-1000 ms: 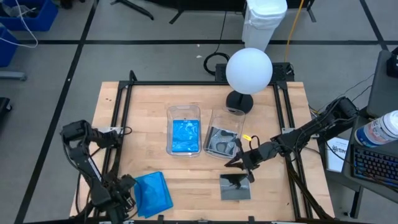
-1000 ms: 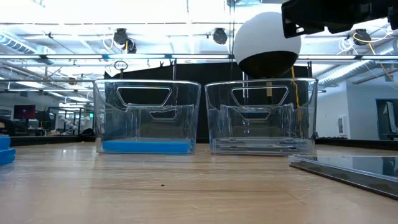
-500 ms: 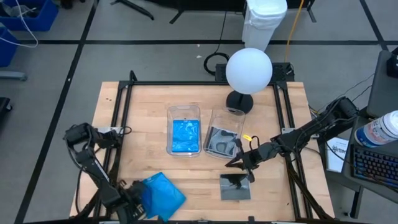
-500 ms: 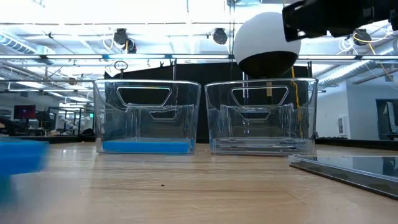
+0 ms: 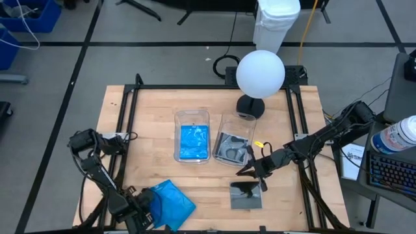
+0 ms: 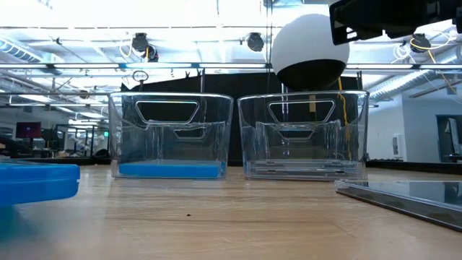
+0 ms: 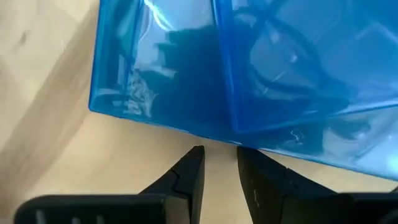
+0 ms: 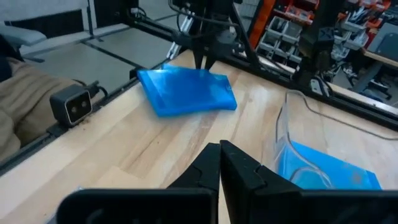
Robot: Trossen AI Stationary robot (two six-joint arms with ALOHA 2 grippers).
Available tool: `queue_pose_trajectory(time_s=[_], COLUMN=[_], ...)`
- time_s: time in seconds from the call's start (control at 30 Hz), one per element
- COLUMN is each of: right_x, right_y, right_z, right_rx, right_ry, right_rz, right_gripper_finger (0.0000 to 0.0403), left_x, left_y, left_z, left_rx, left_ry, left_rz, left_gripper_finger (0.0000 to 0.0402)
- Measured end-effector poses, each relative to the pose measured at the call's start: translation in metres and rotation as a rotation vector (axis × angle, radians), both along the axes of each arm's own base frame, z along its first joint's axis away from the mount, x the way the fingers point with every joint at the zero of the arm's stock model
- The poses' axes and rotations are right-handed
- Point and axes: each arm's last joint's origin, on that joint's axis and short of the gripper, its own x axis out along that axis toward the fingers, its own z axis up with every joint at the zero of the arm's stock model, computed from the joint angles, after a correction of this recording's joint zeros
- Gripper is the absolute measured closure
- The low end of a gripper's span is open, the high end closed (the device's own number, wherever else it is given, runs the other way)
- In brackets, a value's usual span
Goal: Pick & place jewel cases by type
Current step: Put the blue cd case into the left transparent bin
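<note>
- High view: left gripper [image 5: 144,209] at table's 7 o'clock, on the edge of the blue jewel case [image 5: 170,202]. Right gripper [image 5: 252,170] hangs at 4 o'clock, above the grey jewel case [image 5: 246,195] lying flat on the table [image 5: 149,110]. Left tub [image 5: 193,136] holds blue cases, right tub [image 5: 233,146] dark ones.
- Low view: blue case [image 6: 36,182] at 9 o'clock, looks raised off the wood; grey case [image 6: 404,196] flat at 3 o'clock.
- Left wrist view: fingers [image 7: 186,177] narrowly apart just beside the blue stack's edge [image 7: 249,68]; can't tell if they pinch it.
- Right wrist view: fingers [image 8: 239,168] pressed together, nothing between them.
</note>
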Motion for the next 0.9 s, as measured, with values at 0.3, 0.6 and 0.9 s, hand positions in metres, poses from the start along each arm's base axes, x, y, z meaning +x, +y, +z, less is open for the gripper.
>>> queue_pose_trajectory(time_s=[0.3, 0.6, 0.9], right_x=[0.009, 0.052, 0.100], right_y=[0.018, 0.074, 0.102], right_z=[0.013, 0.025, 0.006], right_rx=[0.030, 0.053, 0.183], right_ry=[0.038, 0.226, 0.301], right_rz=[0.056, 0.102, 0.169], right_gripper_finger=[0.0399, 0.0399, 0.0400], left_x=[0.008, -0.019, -0.053], left_y=[0.007, 0.007, 0.013], left_z=[-0.001, 0.008, 0.023], left_rx=[0.049, 0.146, 0.269], left_ry=[-0.041, -0.036, -0.039], left_rz=[-0.022, -0.034, -0.039], left_gripper_finger=[0.0300, 0.0300, 0.0300])
